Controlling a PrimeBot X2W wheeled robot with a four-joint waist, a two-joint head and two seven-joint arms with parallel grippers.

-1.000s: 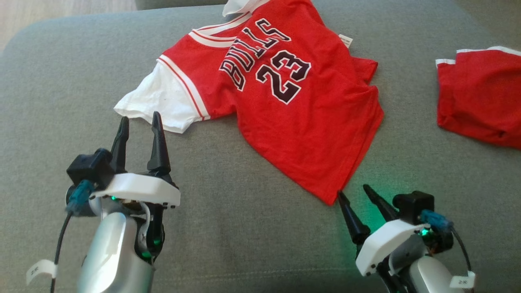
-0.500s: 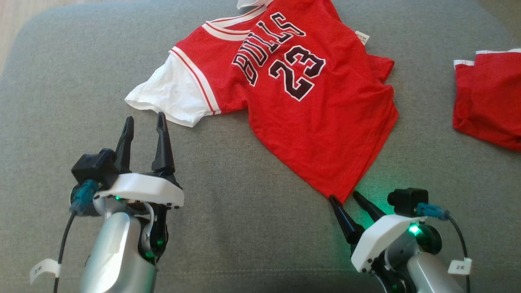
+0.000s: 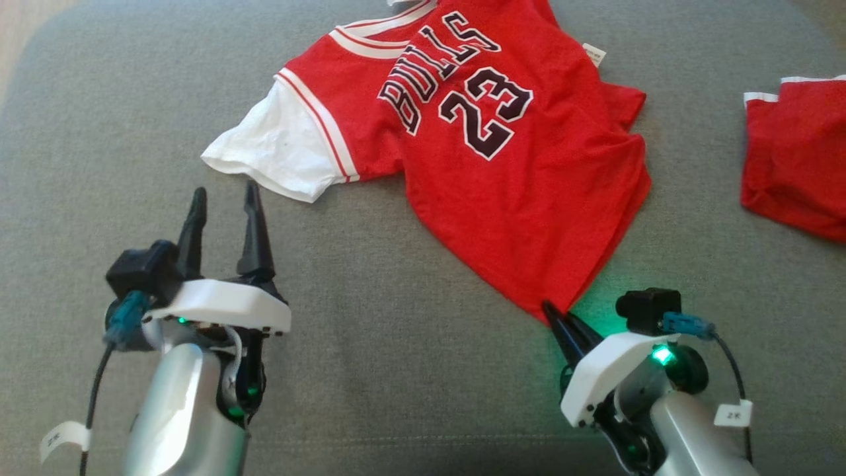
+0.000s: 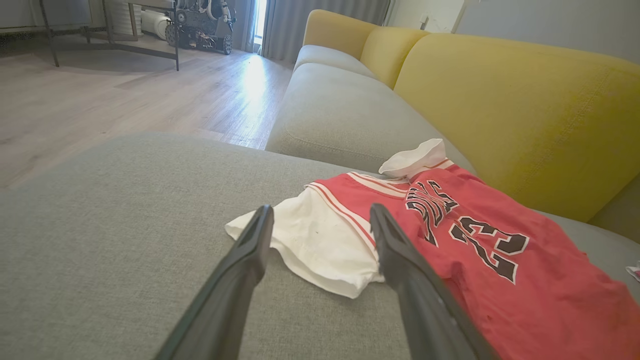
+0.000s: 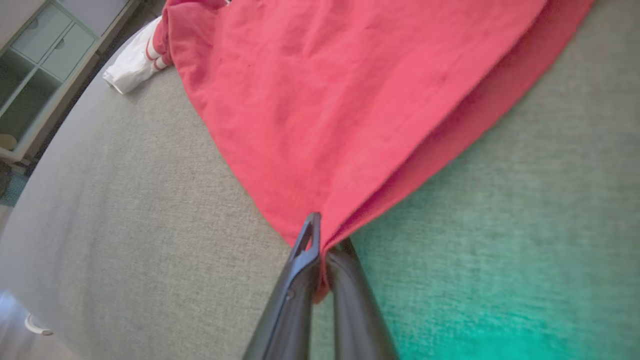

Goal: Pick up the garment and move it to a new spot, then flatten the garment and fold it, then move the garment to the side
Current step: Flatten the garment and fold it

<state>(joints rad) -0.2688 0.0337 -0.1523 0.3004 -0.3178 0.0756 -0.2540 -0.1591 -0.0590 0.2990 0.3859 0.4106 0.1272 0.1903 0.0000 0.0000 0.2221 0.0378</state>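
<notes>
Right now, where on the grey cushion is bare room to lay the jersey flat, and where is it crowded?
Bare: the cushion left of the white sleeve of the jersey, and the wide stretch between the left gripper and the right gripper, which pinches the hem corner. Crowded: the right, where a second red garment leaves a narrow gap.

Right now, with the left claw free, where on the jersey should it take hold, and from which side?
Probably the white sleeve, at its near hem, coming in from the robot's side. It lies flat, its edge just ahead of the open left claw and facing it. The right claw is shut on the bottom corner of the jersey.
</notes>
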